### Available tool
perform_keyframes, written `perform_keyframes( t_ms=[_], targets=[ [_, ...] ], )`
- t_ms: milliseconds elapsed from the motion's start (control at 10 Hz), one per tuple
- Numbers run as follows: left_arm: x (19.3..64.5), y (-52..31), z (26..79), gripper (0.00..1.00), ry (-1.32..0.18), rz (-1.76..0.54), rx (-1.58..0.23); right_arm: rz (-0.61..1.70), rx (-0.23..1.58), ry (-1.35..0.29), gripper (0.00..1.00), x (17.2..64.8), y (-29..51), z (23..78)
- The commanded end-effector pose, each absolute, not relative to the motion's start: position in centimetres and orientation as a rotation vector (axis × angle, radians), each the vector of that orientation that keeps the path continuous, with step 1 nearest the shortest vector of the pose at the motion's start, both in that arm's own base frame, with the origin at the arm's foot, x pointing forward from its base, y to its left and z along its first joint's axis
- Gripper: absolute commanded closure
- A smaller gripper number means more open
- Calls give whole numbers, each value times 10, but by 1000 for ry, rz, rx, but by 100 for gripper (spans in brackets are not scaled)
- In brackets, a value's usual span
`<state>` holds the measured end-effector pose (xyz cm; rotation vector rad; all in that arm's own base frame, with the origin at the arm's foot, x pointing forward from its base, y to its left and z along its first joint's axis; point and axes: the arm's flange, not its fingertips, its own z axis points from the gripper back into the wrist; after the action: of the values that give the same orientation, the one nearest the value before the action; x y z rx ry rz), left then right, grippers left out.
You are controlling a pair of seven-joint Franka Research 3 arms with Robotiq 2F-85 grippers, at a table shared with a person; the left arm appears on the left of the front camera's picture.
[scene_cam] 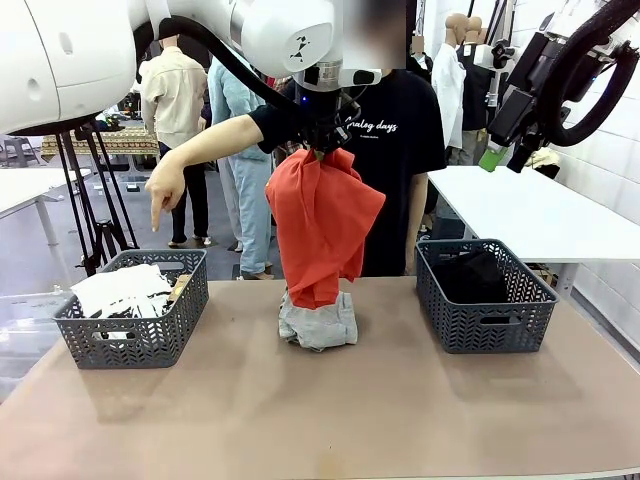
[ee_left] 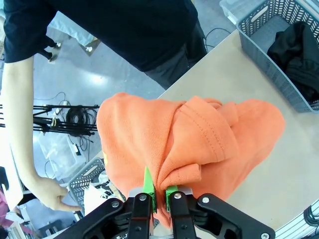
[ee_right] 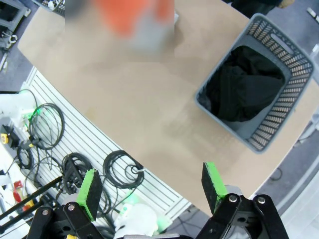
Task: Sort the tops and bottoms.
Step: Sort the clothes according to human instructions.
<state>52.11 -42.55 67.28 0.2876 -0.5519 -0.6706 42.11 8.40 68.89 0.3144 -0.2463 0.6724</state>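
My left gripper (scene_cam: pixel 319 145) is shut on the orange top (scene_cam: pixel 322 222), which hangs limp above the middle of the table. In the left wrist view the green pads (ee_left: pixel 147 186) pinch a fold of that orange top (ee_left: pixel 189 134). Below it a pair of light grey bottoms (scene_cam: pixel 318 322) lies crumpled on the table. The white printed top (scene_cam: pixel 125 290) lies in the left basket (scene_cam: pixel 135 335). The black bottoms (scene_cam: pixel 473 275) fill the right basket (scene_cam: pixel 487 325), and they are the black bottoms (ee_right: pixel 244 89) below my right gripper (ee_right: pixel 151 186). That right gripper (scene_cam: pixel 497 155) is open and held high at the right.
A person in a black T-shirt stands at the far side. Their hand (scene_cam: pixel 163 190) points down at the left basket. A white table (scene_cam: pixel 540 210) stands behind on the right. Bare tabletop (scene_cam: pixel 330 410) stretches in front of the baskets.
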Motion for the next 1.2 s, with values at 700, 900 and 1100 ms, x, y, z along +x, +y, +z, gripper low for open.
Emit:
perform_keyframes(
  t_ms=[700,900,1100],
  targets=[
    [451,-340,775,100,-538,-593,400,667,307,-236,0,419,84,689],
    [445,-288,804,100,-495,-511,426,667,307,-236,0,419,84,689],
    [459,-237,811,100,-493,-308,502,667,307,-236,0,419,84,689]
  ],
)
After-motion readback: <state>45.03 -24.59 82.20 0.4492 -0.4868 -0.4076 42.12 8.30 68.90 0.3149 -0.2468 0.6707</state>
